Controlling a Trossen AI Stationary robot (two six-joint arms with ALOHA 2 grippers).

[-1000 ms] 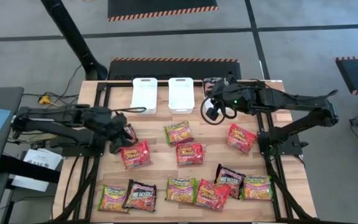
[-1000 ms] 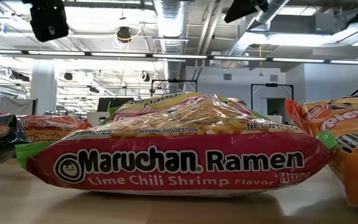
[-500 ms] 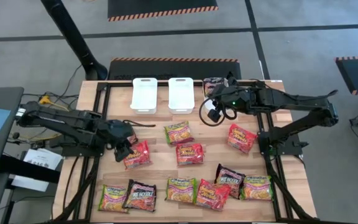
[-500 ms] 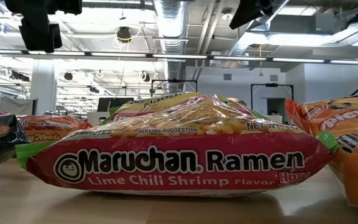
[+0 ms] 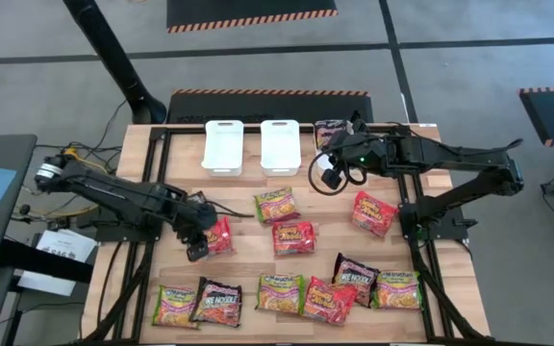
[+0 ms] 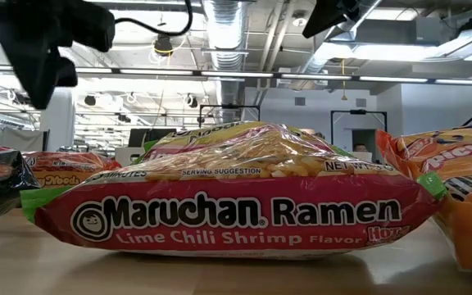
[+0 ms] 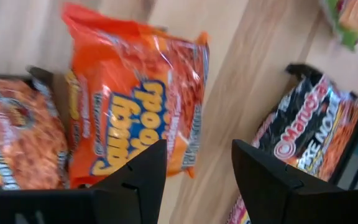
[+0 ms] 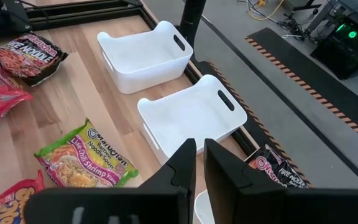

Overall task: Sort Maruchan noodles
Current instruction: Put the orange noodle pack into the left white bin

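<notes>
Several Maruchan noodle packets lie flat on the wooden table (image 5: 243, 264). My left gripper (image 5: 198, 249) stands open, pointing steeply down just above the left end of a red-orange packet (image 5: 218, 234). In the left wrist view my left gripper (image 7: 197, 165) has that packet (image 7: 135, 99) ahead of its fingers, untouched, with black packets (image 7: 309, 137) on either side. My right gripper (image 5: 327, 176) hovers shut and empty over a third white bin, right of the other two. In the right wrist view my right gripper (image 8: 199, 158) looks at the other two bins.
The left white bin (image 5: 223, 146) stands beside the middle one at the far edge. A black packet (image 5: 330, 129) lies in the right bin. A row of packets (image 5: 287, 293) lines the near edge; a lime chili shrimp packet (image 6: 236, 192) fills the low view.
My left gripper has come down and gone toward the table's right and near edges, tipping more steeply downward, until it stands over the red-orange packet's left end. It has stayed open. No packet has moved.
</notes>
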